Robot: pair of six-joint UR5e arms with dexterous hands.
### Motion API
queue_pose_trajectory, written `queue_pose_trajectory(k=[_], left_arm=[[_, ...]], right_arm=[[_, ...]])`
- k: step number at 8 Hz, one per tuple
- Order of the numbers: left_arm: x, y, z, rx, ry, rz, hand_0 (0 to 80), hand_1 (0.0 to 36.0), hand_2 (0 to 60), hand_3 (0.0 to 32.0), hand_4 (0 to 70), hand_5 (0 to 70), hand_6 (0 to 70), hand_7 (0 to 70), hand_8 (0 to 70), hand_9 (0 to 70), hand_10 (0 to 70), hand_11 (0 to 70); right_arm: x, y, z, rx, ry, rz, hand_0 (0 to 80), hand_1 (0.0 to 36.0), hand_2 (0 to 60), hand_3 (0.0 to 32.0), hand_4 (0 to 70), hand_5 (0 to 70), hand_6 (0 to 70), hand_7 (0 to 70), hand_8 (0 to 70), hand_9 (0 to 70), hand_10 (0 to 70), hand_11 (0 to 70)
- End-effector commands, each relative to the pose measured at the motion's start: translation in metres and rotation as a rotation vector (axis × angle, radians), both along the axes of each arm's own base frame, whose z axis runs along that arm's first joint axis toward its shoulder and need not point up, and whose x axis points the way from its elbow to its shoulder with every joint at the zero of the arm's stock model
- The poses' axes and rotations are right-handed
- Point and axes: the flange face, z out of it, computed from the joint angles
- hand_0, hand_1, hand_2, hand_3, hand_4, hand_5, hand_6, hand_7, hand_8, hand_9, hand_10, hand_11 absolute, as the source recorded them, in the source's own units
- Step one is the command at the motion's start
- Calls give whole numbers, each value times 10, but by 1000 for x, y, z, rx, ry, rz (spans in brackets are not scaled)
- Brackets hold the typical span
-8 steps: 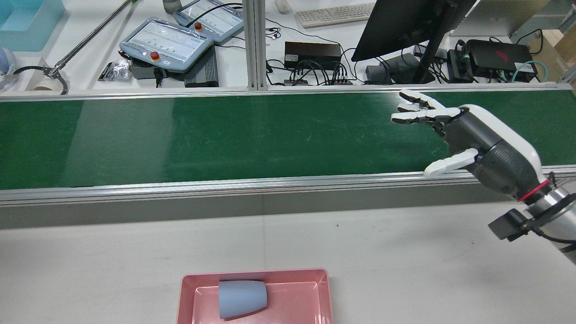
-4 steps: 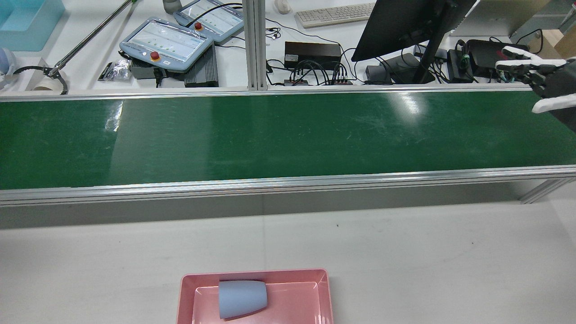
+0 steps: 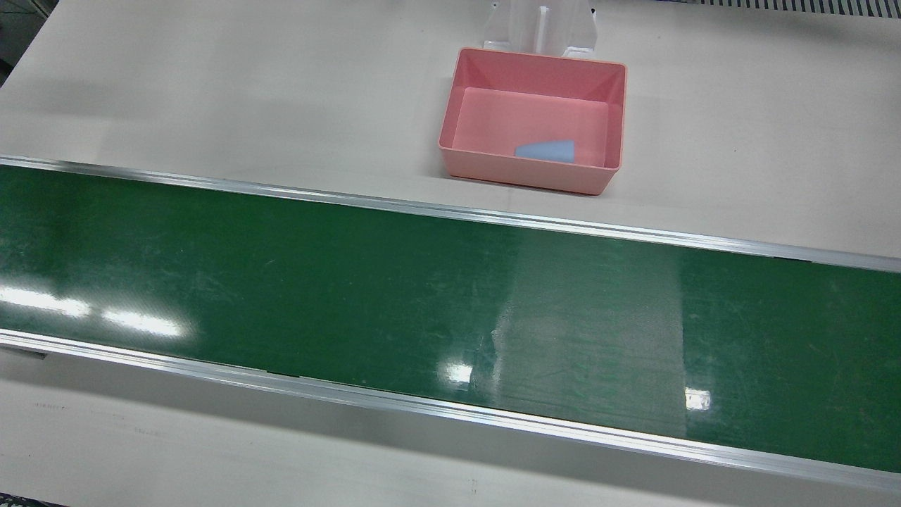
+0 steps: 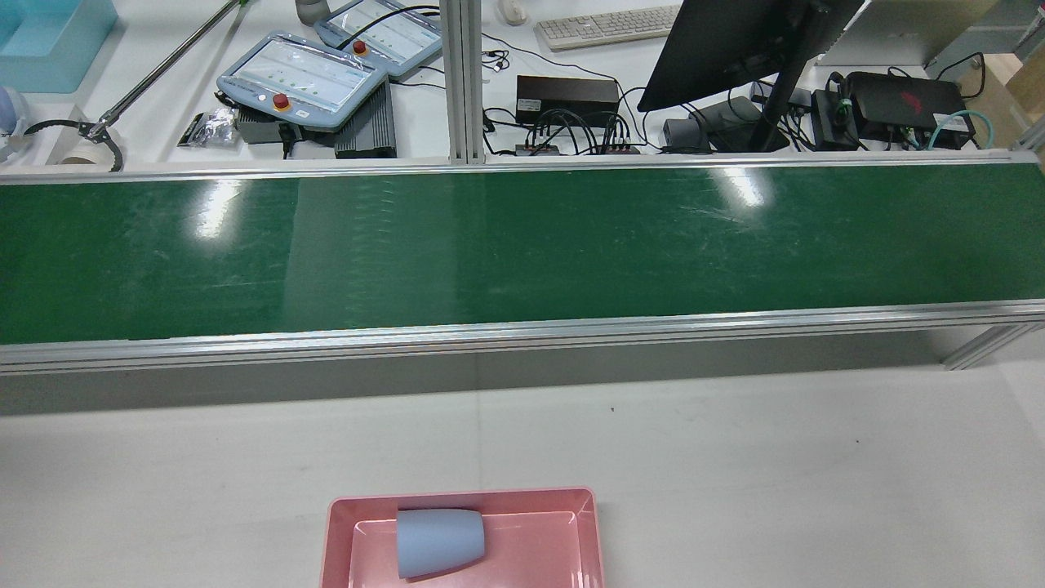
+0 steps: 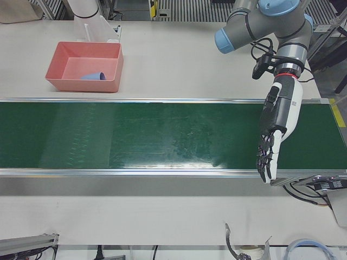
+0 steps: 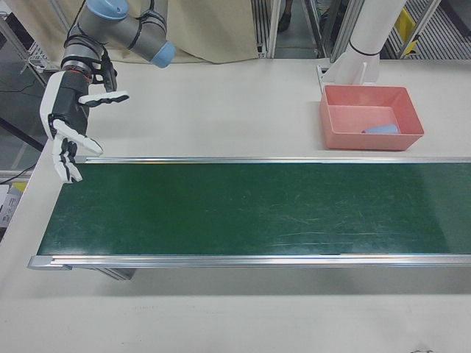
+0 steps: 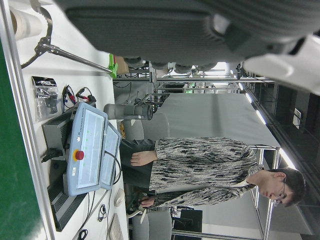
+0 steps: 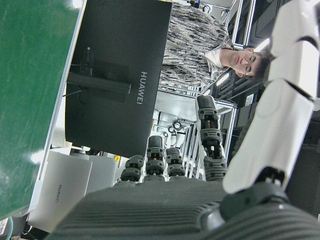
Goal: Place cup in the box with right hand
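The pale blue cup lies on its side inside the pink box at the near edge of the table. The cup also shows in the front view, in the left-front view and in the right-front view. My right hand is open and empty, fingers spread, above the far end of the green belt, far from the box. My left hand is open and empty, fingers pointing out nearly level over the other end of the belt.
The long green conveyor belt with aluminium rails crosses the table between the box and the operators' side. Behind it stand a monitor, teach pendants, a keyboard and cables.
My right hand has swung away to the right, out of the rear view. The cup and the box have not moved.
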Motion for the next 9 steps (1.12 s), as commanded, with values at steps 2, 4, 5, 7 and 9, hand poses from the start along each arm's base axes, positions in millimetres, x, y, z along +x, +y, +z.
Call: queue_pose_trajectory(k=[2,4,5,7,9], left_arm=[[0,0,0,0,-1,0,0,0,0,0,0,0,0,0,0,0,0,0],[0,0,0,0,-1,0,0,0,0,0,0,0,0,0,0,0,0,0],[0,0,0,1,0,0,0,0,0,0,0,0,0,0,0,0,0,0],[0,0,0,0,-1,0,0,0,0,0,0,0,0,0,0,0,0,0],[0,0,0,0,-1,0,0,0,0,0,0,0,0,0,0,0,0,0]], right_arm=[[14,10,18,-11,-8,29,473,139,205,0,218,51,58,182,122,214,67,108],[17,10,18,-13,-8,34,485,127,142,0,265,52,61,195,124,218,66,106],[17,10,18,-13,-8,34,497,112,64,0,290,53,61,195,124,218,67,109],[18,13,20,-17,-10,38,488,142,169,0,252,54,62,199,125,219,67,110],[21,15,21,-20,-10,44,493,136,132,0,261,55,62,200,126,220,66,109]])
